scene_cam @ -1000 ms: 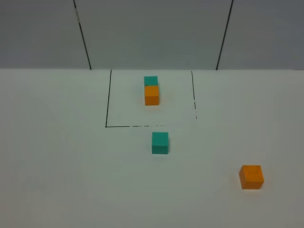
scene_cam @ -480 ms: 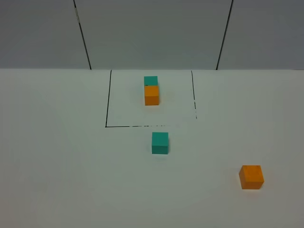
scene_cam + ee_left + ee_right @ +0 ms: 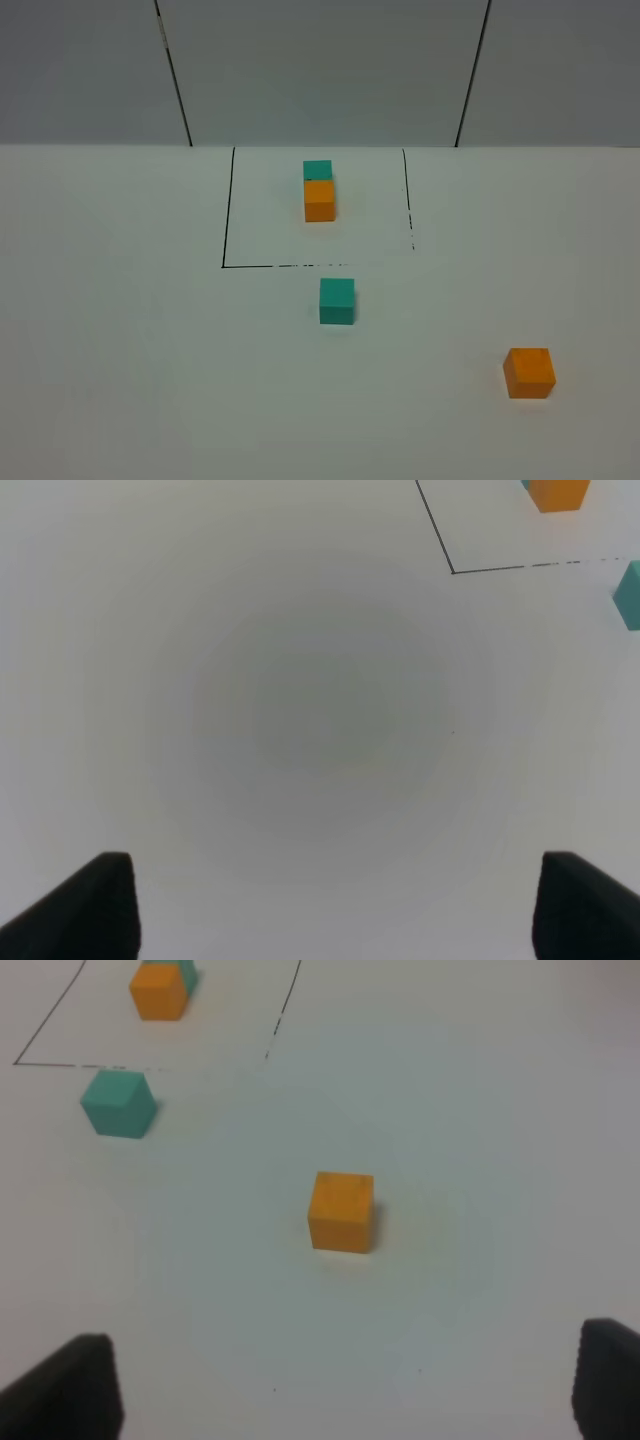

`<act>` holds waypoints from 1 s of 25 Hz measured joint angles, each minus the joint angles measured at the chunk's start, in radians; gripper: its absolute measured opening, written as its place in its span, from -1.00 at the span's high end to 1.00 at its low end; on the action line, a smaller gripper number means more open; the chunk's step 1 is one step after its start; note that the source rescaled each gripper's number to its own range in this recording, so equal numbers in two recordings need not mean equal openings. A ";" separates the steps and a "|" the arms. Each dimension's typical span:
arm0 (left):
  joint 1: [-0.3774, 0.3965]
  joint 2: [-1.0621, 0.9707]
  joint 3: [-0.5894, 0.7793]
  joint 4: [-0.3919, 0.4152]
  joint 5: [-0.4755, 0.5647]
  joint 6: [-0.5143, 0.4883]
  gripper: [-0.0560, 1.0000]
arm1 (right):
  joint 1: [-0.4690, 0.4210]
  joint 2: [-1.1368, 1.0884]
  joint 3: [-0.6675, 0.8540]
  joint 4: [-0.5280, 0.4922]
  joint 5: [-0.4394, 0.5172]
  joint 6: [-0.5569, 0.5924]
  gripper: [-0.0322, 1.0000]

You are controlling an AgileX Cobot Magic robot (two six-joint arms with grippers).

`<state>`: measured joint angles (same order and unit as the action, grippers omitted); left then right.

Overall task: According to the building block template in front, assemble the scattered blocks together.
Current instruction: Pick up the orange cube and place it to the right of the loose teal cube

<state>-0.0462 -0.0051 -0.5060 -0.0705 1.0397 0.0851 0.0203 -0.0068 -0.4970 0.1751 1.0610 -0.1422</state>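
Note:
The building block template (image 3: 319,188) is a teal cube joined to an orange cube, standing inside a black-lined rectangle (image 3: 224,266) at the back of the white table. Of the scattered blocks, the teal cube (image 3: 337,300) sits just in front of the rectangle, and the orange cube (image 3: 529,372) lies alone at the front right. Neither arm shows in the exterior high view. In the left wrist view, my left gripper (image 3: 335,910) is open over bare table, with the teal cube (image 3: 630,595) at the frame's edge. My right gripper (image 3: 345,1390) is open, and the orange cube (image 3: 342,1210) lies ahead of it, untouched.
A white tabletop (image 3: 120,350) spreads around the blocks, and grey wall panels (image 3: 320,70) with dark seams rise behind it. The right wrist view also takes in the loose teal cube (image 3: 118,1103) and the template (image 3: 160,990).

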 joint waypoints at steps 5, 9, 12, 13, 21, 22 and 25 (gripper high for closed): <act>0.000 0.000 0.000 0.000 0.000 0.000 -0.39 | 0.000 0.000 0.000 0.000 0.000 0.000 -0.61; 0.000 0.000 0.000 0.000 0.000 0.000 -0.38 | 0.000 0.000 0.000 0.000 0.000 0.000 -0.61; 0.000 0.000 0.000 0.000 0.000 0.000 -0.38 | 0.000 0.000 0.000 0.000 0.000 0.000 -0.61; 0.000 0.000 0.000 0.000 0.000 0.000 -0.38 | 0.000 0.000 0.000 0.000 0.000 0.000 -0.61; 0.000 0.000 0.000 0.000 0.000 0.000 -0.38 | 0.000 0.000 0.000 0.000 0.000 0.000 -0.61; 0.000 0.000 0.000 0.000 0.000 0.000 -0.38 | 0.000 0.000 0.000 0.000 0.000 0.000 -0.61; 0.000 0.000 0.000 0.000 0.000 0.000 -0.38 | 0.000 0.000 0.000 0.000 0.000 0.000 -0.61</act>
<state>-0.0462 -0.0051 -0.5060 -0.0705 1.0397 0.0851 0.0203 -0.0068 -0.4970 0.1751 1.0610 -0.1422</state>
